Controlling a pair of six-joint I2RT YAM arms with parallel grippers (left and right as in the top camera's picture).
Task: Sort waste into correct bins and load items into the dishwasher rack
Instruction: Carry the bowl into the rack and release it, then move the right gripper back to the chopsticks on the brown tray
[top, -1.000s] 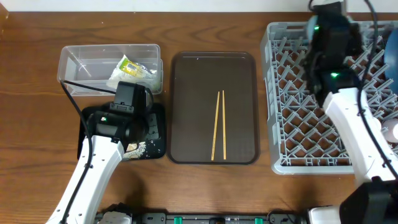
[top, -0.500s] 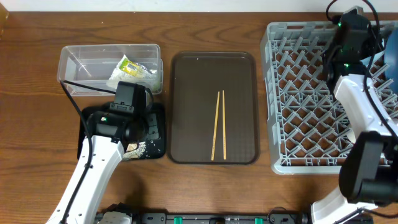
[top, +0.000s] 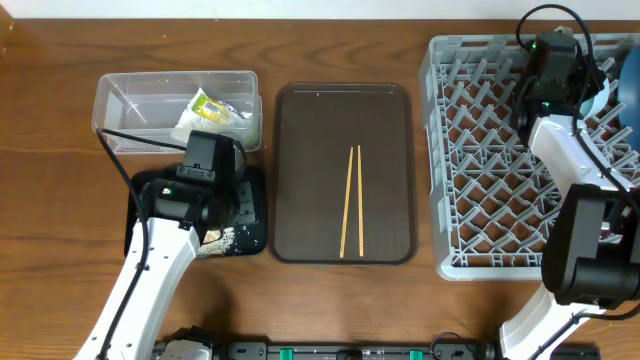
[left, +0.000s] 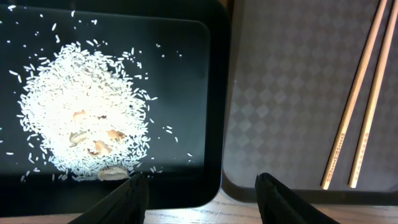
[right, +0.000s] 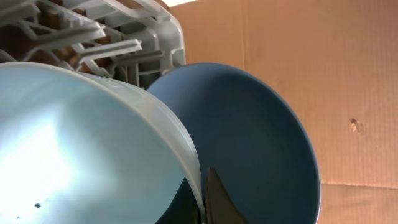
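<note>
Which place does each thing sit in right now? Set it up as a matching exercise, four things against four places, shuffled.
Things:
1. chopsticks
2. rice grains
3. yellow-green wrapper
4. dark blue dish

Places:
A. clear tub
B. grey rack
C. brown tray
D. black tray

Pairs: 1-C, 2-D, 3-A, 4-B

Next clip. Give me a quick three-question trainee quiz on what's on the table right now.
1. True or false: the two wooden chopsticks lie on the brown rectangular serving tray.
2. The loose white rice grains lie in: A) the clear plastic tub; B) the shallow black rectangular tray; C) the grey plastic rack.
3. What does the left pincer hold?
Key: 1 true; 2 B; 3 nothing, it stands open.
</note>
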